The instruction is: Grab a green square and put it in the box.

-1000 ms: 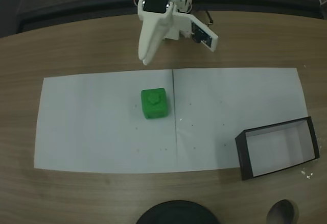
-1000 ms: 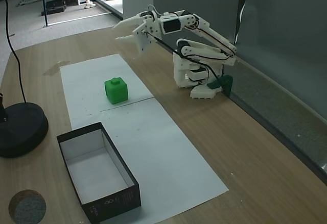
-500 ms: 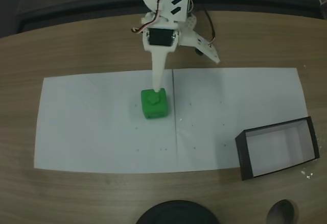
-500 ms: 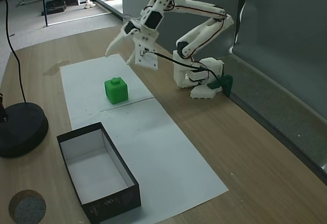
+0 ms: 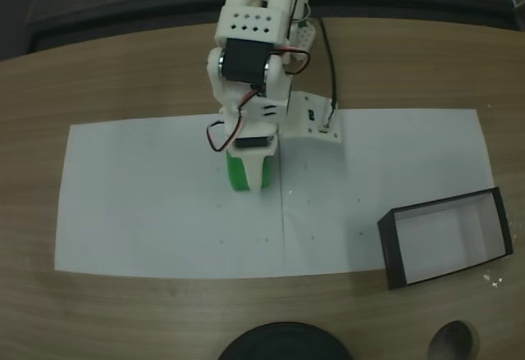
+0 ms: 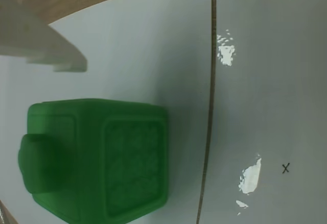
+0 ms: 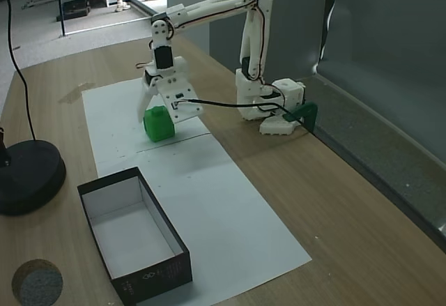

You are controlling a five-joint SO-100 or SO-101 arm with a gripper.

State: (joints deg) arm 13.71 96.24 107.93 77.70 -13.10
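Observation:
The green square (image 7: 159, 125) rests on the white paper, its knob on top. In a fixed view from above, its lower part (image 5: 246, 177) peeks out under the white arm. My gripper (image 7: 159, 109) has come down over it and stands open, one finger on each side, clear of the faces. In the wrist view the green square (image 6: 97, 157) fills the lower left, knob pointing left, with one white finger (image 6: 41, 45) above it and a gap between them. The box (image 5: 385, 253), black-walled and pale inside, sits off to the right; in the other fixed view the box (image 7: 150, 278) is near the front.
White paper (image 5: 148, 204) covers the middle of the wooden table. A round black base (image 7: 28, 177) stands left of the box, with a dark disc (image 7: 35, 281) near the corner. The arm's base (image 7: 268, 107) sits by the dark wall.
The arm swung forward and down from above the paper's far edge. The open gripper now straddles the green square, which has stayed in place.

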